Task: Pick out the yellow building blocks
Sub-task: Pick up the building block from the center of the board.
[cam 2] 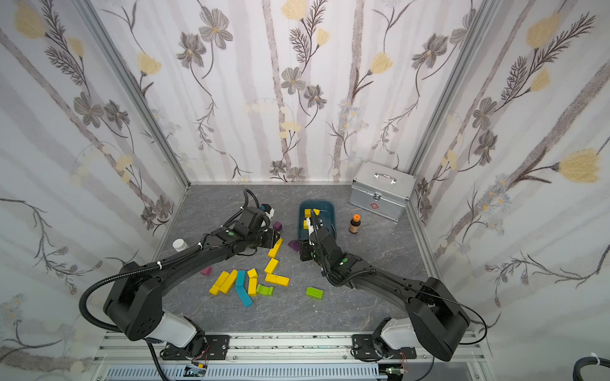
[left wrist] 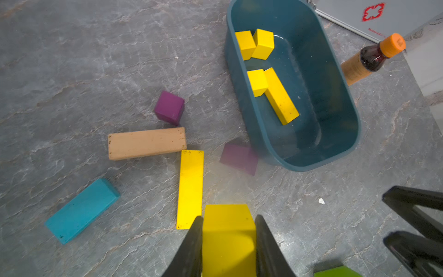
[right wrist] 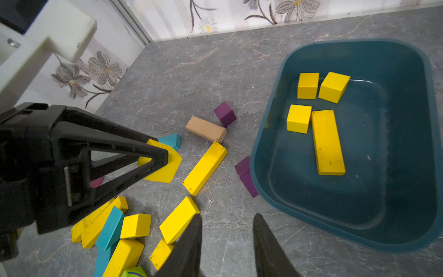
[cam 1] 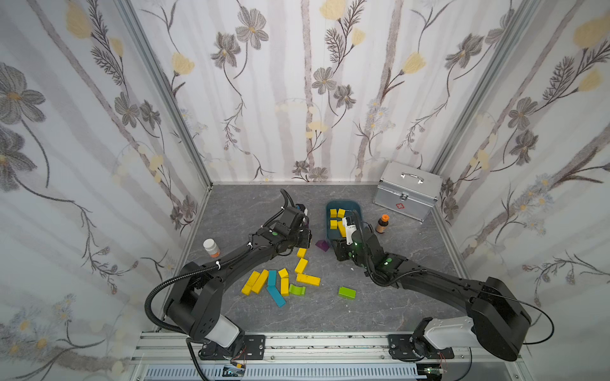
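Note:
Several yellow building blocks lie in the dark teal bin, three cubes and one bar. My left gripper is shut on a yellow block, held over the table left of the bin; the right wrist view shows that held block too. A yellow bar lies just beyond it. More yellow blocks sit in a loose pile nearer the front. My right gripper is open with only bare table between its fingers, beside the bin's near corner.
A tan bar, two purple blocks and teal bars lie among the yellow ones. Lime-green blocks sit toward the front. A brown bottle and a metal first-aid case stand right of the bin; a white bottle stands at the left.

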